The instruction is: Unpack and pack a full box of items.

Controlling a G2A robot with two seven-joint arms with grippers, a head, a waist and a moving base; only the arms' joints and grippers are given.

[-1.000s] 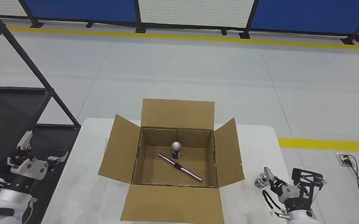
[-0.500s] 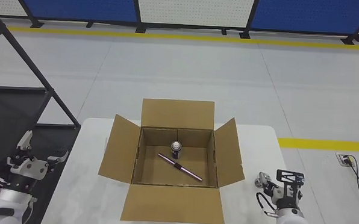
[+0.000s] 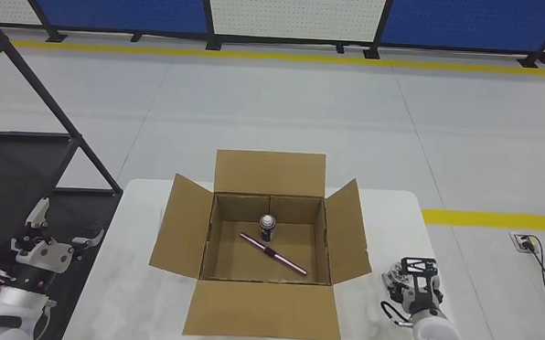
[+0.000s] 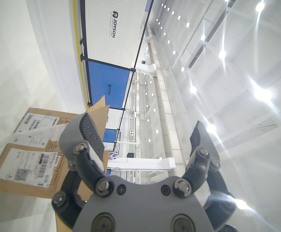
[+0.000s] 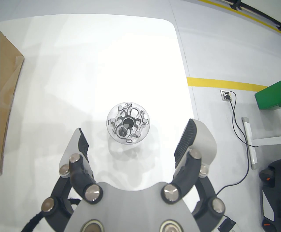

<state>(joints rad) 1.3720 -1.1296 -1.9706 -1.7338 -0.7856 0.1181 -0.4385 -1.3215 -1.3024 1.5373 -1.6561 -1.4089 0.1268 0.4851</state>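
Metal part (image 5: 128, 125) free-standing on table (image 5: 109, 55), box flap (image 5: 8, 72) well aside

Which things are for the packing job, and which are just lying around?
For the job: box, pen, small bottle, round metal part.
Just lying around: black rack, green block, floor socket, blue panels.

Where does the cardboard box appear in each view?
Top view: the cardboard box stands open at the middle of the table.
Left wrist view: its labelled outer wall, beside the left pincer.
Right wrist view: one brown flap, apart from the round metal part.
Shared landmark: yellow floor tape.
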